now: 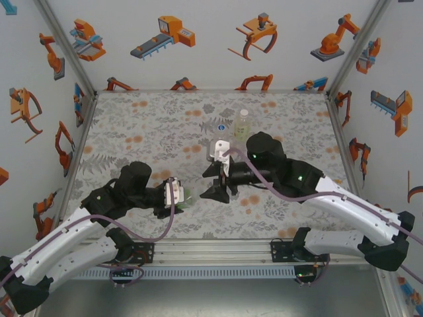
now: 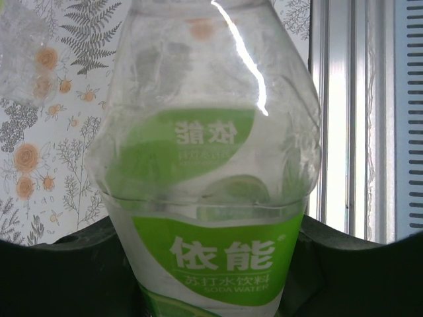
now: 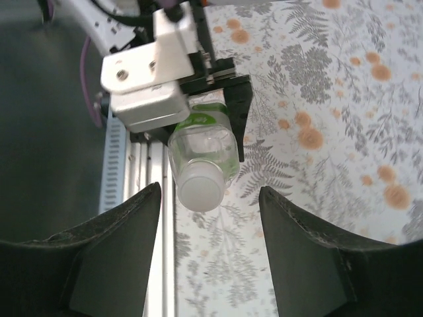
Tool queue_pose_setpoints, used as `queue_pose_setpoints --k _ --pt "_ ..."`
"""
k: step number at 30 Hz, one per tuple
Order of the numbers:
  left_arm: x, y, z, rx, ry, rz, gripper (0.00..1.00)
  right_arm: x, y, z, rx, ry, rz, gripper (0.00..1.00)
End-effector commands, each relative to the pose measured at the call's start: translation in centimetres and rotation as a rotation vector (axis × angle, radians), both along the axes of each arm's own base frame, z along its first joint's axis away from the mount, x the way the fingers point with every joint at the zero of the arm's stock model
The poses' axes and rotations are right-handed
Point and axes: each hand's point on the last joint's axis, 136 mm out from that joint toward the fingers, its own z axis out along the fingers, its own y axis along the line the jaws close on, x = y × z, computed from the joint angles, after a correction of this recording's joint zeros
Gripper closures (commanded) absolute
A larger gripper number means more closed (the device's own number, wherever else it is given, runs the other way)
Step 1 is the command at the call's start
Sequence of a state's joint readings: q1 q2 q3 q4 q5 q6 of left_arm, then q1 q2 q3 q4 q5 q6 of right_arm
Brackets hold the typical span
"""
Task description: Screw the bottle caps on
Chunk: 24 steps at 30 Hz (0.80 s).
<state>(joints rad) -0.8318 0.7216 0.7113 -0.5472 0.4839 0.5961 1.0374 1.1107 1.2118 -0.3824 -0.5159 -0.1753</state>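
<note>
Clamping my left pincer (image 1: 174,197) on the green-labelled clear plastic bottle (image 2: 211,165), held level, with a small round white plastic cap (image 3: 198,191) on its neck. My right pincer (image 3: 210,193) gapes apart, facing that cap. Beyond them a pale yellow bottle (image 1: 243,123) and a colourless bottle (image 1: 221,129) stand upright.

Cap (image 3: 198,191) on bottle (image 3: 205,142) in left gripper (image 1: 180,198); right gripper (image 1: 221,191) just right; second bottle (image 1: 242,124) behind, mid-table.

Light: bright, even, overhead. Shadows: soft, on worktop (image 1: 145,132) beneath both arms (image 1: 79,228). Glare: white streak on bottle (image 2: 211,165) above left claw (image 2: 208,231). Focus: right claw (image 3: 209,198) fingers (image 3: 119,251) dark, blurred; cap (image 3: 198,191) between them pale, washed out.
</note>
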Motion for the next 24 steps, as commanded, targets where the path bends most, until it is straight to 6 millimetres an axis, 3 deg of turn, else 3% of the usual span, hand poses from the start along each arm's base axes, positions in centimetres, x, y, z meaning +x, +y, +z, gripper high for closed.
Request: queue_pose_setpoints --k 1,10,24 --pt "-0.6 -0.2 1.3 -0.032 -0.021 -0.041 1.00 -1.9 0.1 -0.7 -0.017 -0.162 0.186 0.43" --pt "-0.6 -0.2 1.2 -0.029 -0.017 -0.042 1.00 -1.9 1.1 -1.9 0.010 -0.172 0.221 0.52" --pt "-0.5 -0.2 1.2 -0.029 -0.019 -0.038 1.00 -2.1 1.5 -2.7 0.017 -0.151 0.241 0.60"
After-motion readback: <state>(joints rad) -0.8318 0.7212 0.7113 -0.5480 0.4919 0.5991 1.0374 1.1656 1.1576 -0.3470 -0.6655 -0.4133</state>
